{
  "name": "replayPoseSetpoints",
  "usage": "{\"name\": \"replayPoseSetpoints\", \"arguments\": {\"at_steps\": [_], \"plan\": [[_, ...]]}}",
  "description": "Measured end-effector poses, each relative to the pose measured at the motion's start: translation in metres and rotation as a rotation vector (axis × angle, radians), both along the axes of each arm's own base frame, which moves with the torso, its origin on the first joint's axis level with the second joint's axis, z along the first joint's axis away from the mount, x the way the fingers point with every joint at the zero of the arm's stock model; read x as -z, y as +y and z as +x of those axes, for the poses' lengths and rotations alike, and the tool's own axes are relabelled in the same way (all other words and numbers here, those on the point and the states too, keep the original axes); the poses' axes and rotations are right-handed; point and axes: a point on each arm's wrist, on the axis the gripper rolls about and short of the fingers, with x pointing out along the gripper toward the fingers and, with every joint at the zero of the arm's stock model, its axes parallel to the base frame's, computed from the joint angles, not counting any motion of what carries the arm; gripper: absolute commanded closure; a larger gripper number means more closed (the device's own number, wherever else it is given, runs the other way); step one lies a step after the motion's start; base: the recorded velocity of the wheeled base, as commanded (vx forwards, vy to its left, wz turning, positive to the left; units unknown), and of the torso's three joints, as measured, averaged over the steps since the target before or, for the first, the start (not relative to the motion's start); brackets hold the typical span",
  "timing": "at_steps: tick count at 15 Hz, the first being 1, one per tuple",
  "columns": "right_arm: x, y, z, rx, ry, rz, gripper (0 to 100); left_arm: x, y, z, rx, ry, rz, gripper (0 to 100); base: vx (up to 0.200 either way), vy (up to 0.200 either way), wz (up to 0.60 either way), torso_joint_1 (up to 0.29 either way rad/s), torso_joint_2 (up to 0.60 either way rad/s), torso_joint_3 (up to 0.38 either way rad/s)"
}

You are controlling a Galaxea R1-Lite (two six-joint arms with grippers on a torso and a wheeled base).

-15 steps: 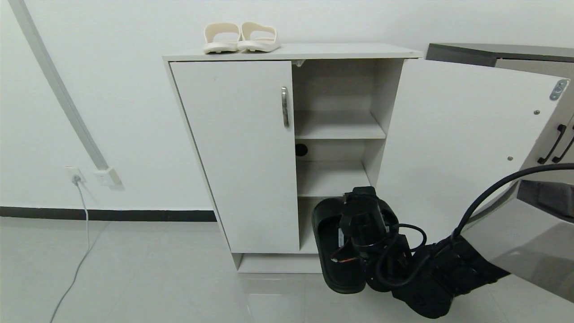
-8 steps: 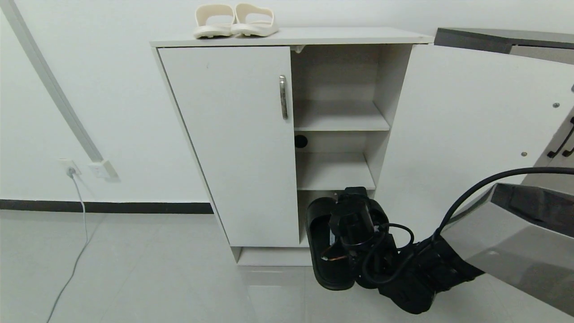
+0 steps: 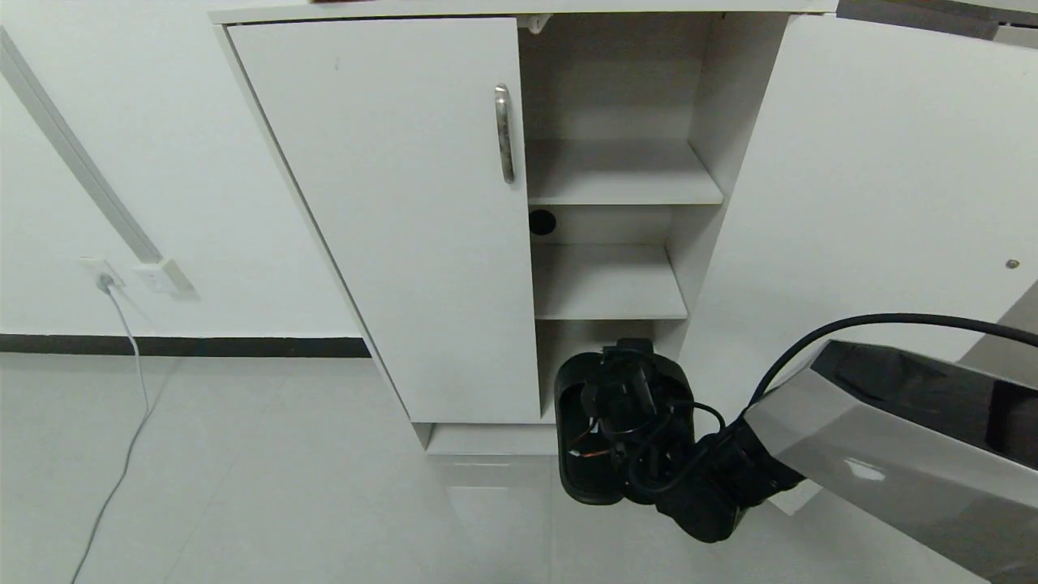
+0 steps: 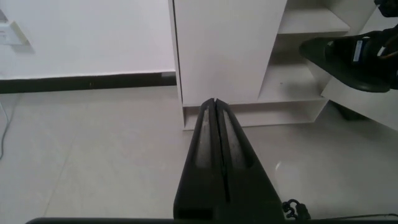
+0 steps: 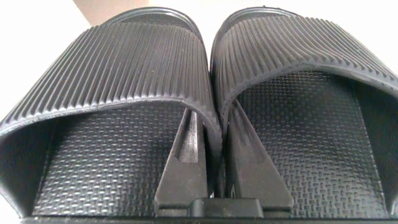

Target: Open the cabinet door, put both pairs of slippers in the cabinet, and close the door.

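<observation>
In the head view the camera has dipped and come nearer, so the cabinet (image 3: 389, 227) looks bigger. Its right door (image 3: 851, 203) stands open. The right gripper (image 3: 623, 389) holds the black slippers (image 3: 580, 454) at the mouth of the bottom compartment (image 3: 568, 345), above the grey floor (image 3: 243, 487).

In the left wrist view the left gripper (image 4: 214, 115) is pressed together over the tiles, before the cabinet base.

In the right wrist view the fingers (image 5: 183, 158) pinch both slippers' inner walls together.
</observation>
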Motion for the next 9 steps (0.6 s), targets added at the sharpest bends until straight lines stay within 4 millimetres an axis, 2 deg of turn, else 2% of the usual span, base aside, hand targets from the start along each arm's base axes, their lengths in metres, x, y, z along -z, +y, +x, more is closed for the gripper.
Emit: {"name": "replayPoseSetpoints", "arguments": {"at_steps": [2, 7, 9], "plan": [[0.004, 0.001, 0.007, 0.026, -0.026, 0.01, 100, 0.0, 0.0, 0.0, 0.0, 0.0, 0.0, 100, 0.0, 0.0, 0.0, 0.004, 0.0, -0.035], [-0.005, 0.002, 0.016, 0.021, -0.224, -0.003, 100, 0.0, 0.0, 0.0, 0.0, 0.0, -0.001, 100, 0.0, 0.0, 0.0, 0.0, 0.0, 0.0], [0.002, 0.001, 0.017, 0.026, -0.23, -0.028, 100, 0.0, 0.0, 0.0, 0.0, 0.0, -0.001, 100, 0.0, 0.0, 0.0, 0.0, 0.0, 0.0]]}}
